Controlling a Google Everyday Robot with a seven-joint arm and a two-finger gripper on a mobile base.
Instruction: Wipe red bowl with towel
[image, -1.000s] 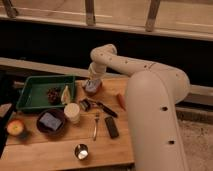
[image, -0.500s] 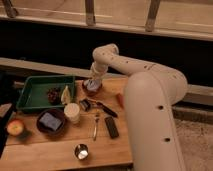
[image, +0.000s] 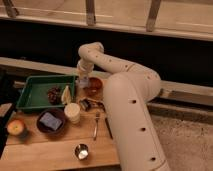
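A: Where is the round red bowl (image: 93, 85) right now?

B: It sits on the pale wooden bench (image: 55, 148), at the far edge, just beside the right wall of the green rectangular plastic tray (image: 30, 90).

A: And the pincer (image: 83, 82)?

B: It hangs at the end of the white jointed arm (image: 117, 72), over the left rim of the red bowl, between the bowl and the tray. Whether it is wide, narrow or holding something, I cannot tell. Something pale shows at its tip, but I cannot say whether that is the towel.

A: What else lies near the red bowl?

B: Nearer the camera than the bowl lies a small dark object with a grey end (image: 85, 104), hard to identify. Beyond that, still closer to the camera, a thin metal utensil (image: 95, 126) lies lengthwise on the bench, and a dark flat stick-like item (image: 108, 128) lies just beside it, partly behind the arm.

A: And further from the bowl?

B: A cream cylindrical cup (image: 72, 112) stands below the tray's right corner. To its left is a dark brown bowl holding a blue-grey square piece (image: 50, 120). A red and yellow apple (image: 16, 127) rests well away, at the left edge of the bench. A small shiny metal cup (image: 81, 150) stands nearest the camera. Inside the tray are a dark reddish cluster (image: 53, 93) and a pale wedge (image: 66, 95).
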